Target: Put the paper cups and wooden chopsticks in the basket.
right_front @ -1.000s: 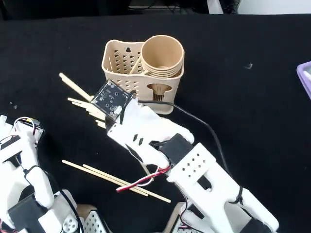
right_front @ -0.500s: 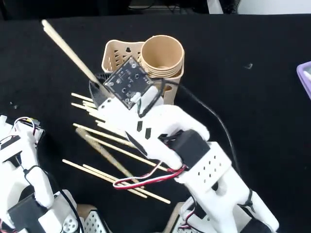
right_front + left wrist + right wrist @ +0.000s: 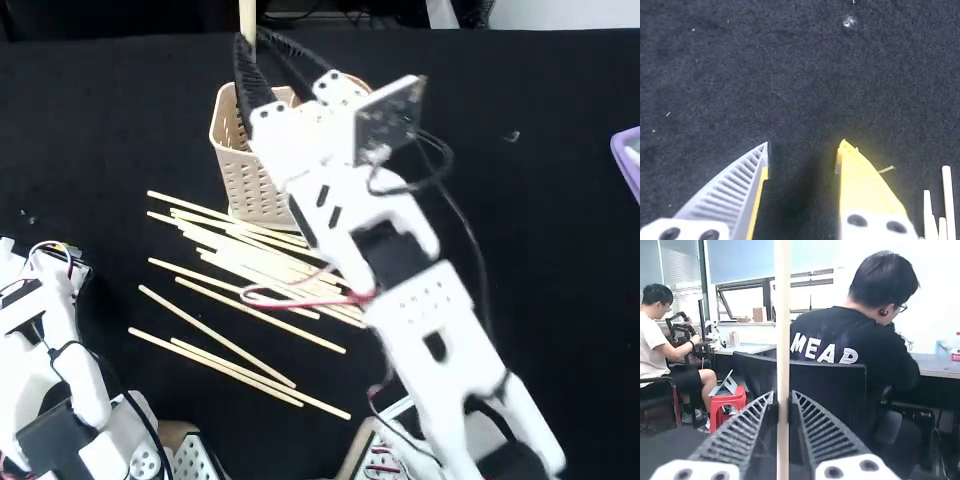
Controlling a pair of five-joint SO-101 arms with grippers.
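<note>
1. My right gripper (image 3: 783, 401) is closed tight on two wooden chopsticks (image 3: 782, 315). The sticks are pinched between the ribbed fingers and stand upright, running on past the fingertips.
2. In the high view, that arm stands tall over the cream basket (image 3: 232, 150), with the sticks vertical above the basket's opening. I cannot tell which compartment they line up with. I judge the upright hold is there so that the sticks can go in end first and not bridge the rim.
3. The other chopsticks (image 3: 250, 255) lie fanned on the black table cloth (image 3: 520, 220), just in front of the basket. A few stray chopsticks (image 3: 215, 350) lie nearer my bases. By that count, most of the sticks are yet to be put away.
4. My left gripper (image 3: 802, 150) is spread wide and holds nothing. It sits low over bare cloth with some stick ends (image 3: 944, 200) just beside it. I read this as a post kept out of the working arm's way.
5. Thin sticks gripped at one spot can swivel. The descent calls for keeping them vertical, so that their lower ends clear the basket wall.
</note>
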